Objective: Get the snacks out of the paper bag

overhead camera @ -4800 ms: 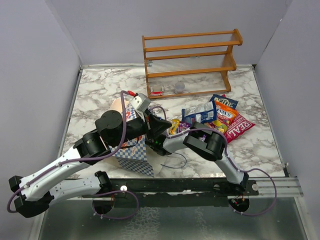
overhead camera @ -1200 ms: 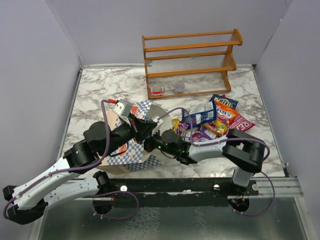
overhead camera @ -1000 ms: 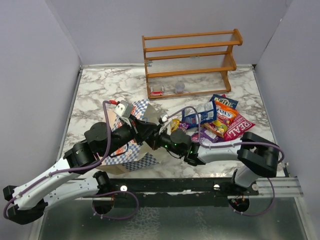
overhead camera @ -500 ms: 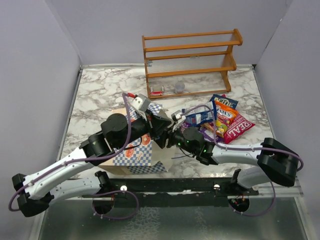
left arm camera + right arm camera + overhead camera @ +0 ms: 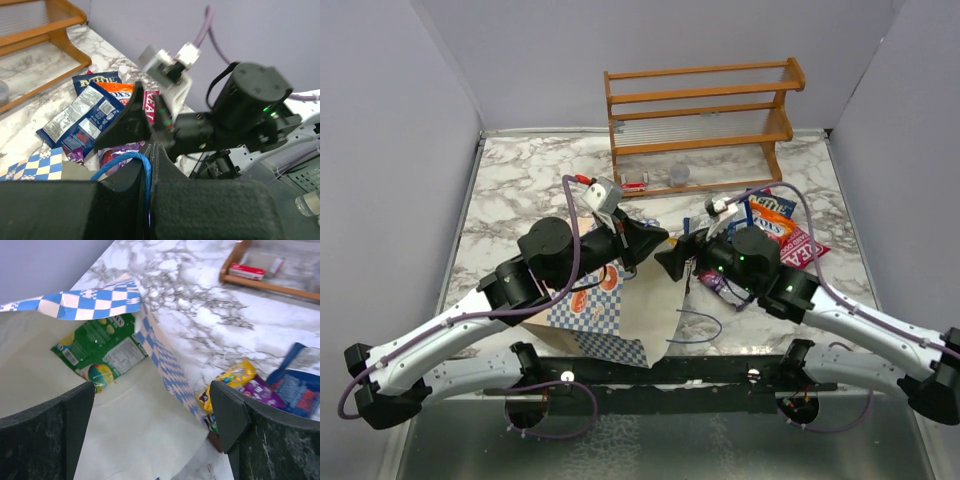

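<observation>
Right, on my overhead view the paper bag (image 5: 592,306) lies on its side at the near left of the marble table (image 5: 520,190), with its mouth facing right. The left gripper (image 5: 648,240) sits at the bag's upper lip. Its fingers are pressed together with a blue cord handle (image 5: 143,167) pinched between them, which I see plainly from the left wrist. The right gripper (image 5: 672,262) hangs just right of it, at the bag's mouth. From the right wrist its fingers (image 5: 75,407) stand wide apart with nothing between them.

Looking into the bag through that camera, I see a green packet (image 5: 102,352) lying flat on the pale inner paper, toward the far left inside.

The other snacks sit in a loose pile on the table right of the bag:
- a yellow packet (image 5: 232,377) just outside the checkered edge
- a purple packet (image 5: 260,390) touching it
- a silver-blue packet (image 5: 82,117)
- an orange packet (image 5: 120,89)
- a dark blue packet (image 5: 768,205) at the far side
- the big red packet (image 5: 802,250) rightmost, partly under the right arm

The wooden rack (image 5: 700,120) stands at the far edge, well apart from the bag.
</observation>
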You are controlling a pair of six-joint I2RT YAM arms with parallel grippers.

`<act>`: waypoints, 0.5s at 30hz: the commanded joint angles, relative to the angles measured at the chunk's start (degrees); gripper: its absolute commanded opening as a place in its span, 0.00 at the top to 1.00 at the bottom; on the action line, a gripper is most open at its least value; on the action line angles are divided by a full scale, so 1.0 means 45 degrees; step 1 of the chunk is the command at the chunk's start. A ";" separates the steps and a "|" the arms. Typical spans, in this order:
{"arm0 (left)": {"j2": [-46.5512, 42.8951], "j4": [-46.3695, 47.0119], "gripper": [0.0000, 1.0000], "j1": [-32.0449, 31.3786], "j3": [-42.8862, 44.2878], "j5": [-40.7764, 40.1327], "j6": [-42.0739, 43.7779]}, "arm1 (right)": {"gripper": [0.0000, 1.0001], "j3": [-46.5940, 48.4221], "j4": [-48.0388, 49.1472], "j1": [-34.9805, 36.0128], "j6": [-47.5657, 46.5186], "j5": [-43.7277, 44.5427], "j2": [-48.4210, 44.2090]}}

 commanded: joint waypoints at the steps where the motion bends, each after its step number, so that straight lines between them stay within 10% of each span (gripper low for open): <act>1: -0.0523 -0.0032 1.00 -0.0047 0.0054 -0.0564 0.0257 | 0.00 0.0988 -0.5197 -0.0277 -0.0091 0.2096 -0.1005; 15: -0.1626 -0.1233 1.00 -0.0038 0.0024 -0.2549 0.0972 | 0.00 -0.0152 -0.8437 -0.0296 0.4433 -0.1241 -0.3763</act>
